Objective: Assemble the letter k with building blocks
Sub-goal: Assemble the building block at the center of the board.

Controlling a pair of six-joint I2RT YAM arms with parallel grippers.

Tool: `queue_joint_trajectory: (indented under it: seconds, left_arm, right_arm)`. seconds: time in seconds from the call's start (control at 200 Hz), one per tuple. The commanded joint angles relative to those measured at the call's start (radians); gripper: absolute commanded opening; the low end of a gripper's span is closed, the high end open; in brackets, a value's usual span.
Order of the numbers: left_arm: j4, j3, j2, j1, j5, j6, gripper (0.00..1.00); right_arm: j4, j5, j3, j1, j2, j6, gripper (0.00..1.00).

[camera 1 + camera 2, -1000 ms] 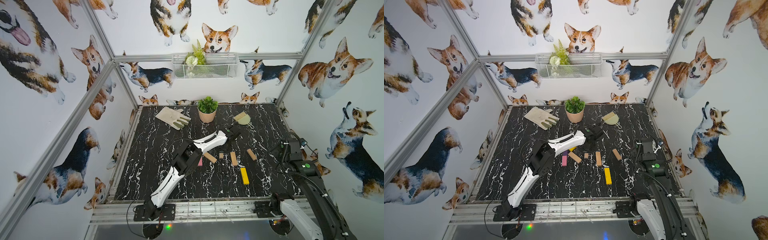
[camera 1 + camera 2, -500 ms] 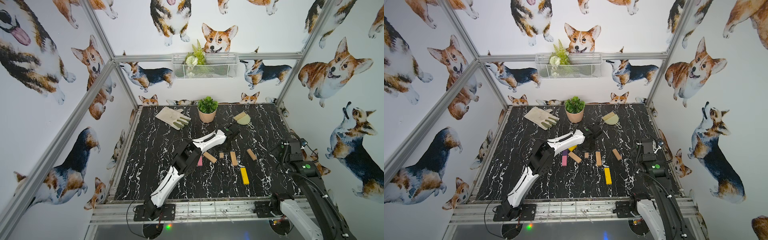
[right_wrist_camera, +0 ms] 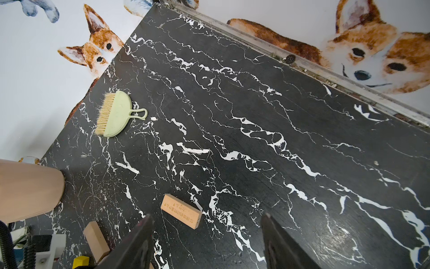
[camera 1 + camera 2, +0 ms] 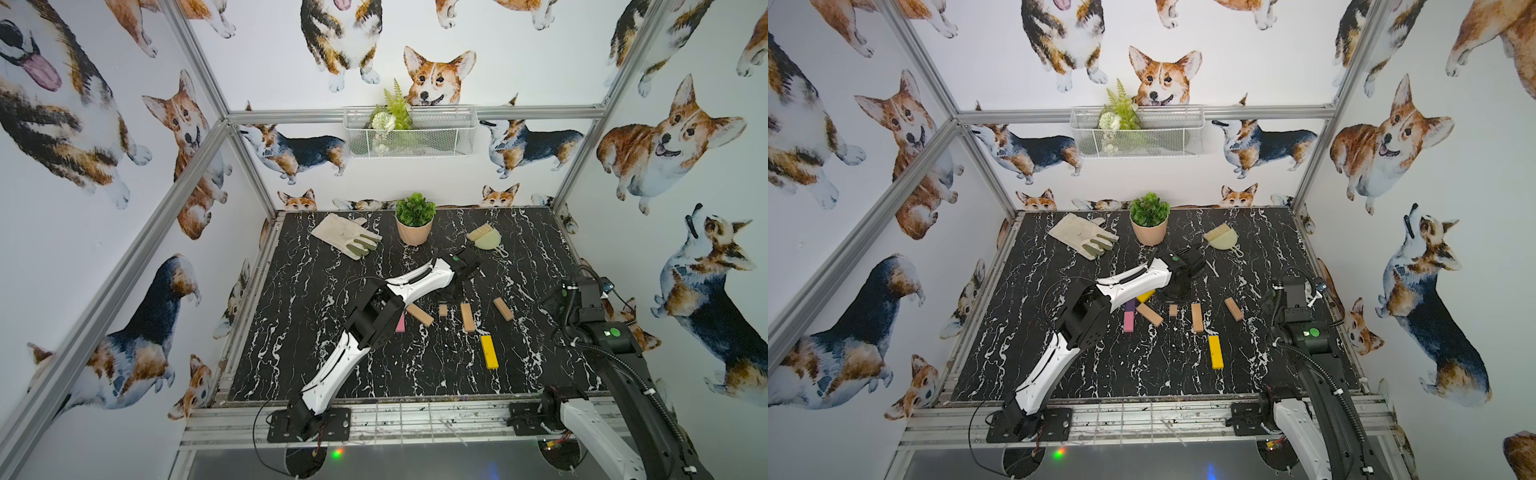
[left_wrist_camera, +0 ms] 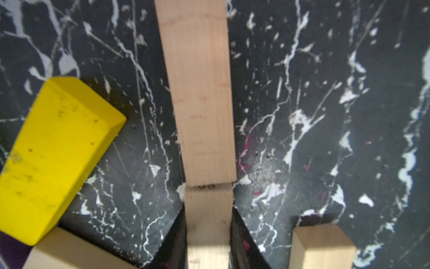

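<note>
**Tan wood in my pinch**

Wood, plain tan: my left gripper (image 5: 209, 209) pinches one block (image 5: 209, 230) end to end with a second tan block (image 5: 200, 93). The stamped marks on its end are unreadable. A yellow block (image 5: 53, 158) lies beside. My right gripper (image 3: 207, 217) hangs spread over the black table (image 3: 279, 116), just short of a printed block (image 3: 181, 211) whose characters I cannot read. The brush (image 3: 116, 114) lies beyond.

Corgi-print walls (image 4: 270, 54), aluminium frame (image 4: 137, 245), black white-veined marble tabletop (image 4: 291, 291), wire basket (image 4: 440, 137).
</note>
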Motion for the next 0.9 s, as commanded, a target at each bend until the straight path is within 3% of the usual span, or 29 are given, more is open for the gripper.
queue_joint_trajectory:
  seconds: [0.0,0.41,0.551,0.781,0.896]
  left_arm:
    - [0.003,0.002,0.028,0.005,0.006,0.002,0.31]
    - [0.009,0.009,0.035,0.006,0.015,-0.003,0.35]
    - [0.013,-0.001,0.020,0.006,0.019,-0.009,0.52]
    - [0.009,-0.004,-0.010,0.005,0.024,-0.011,0.62]
    - [-0.010,0.019,-0.058,0.002,0.016,-0.007,0.71]
  right_arm:
    - [0.008,0.001,-0.002,0.000,-0.001,0.013,0.74]
    - [0.017,-0.018,-0.003,0.000,0.014,0.002,0.75]
    - [0.012,-0.034,0.003,0.000,0.044,-0.004,0.75]
    - [0.022,-0.034,0.003,0.000,0.041,-0.007,0.75]
    - [0.041,-0.084,0.019,0.000,0.080,-0.077,0.73]
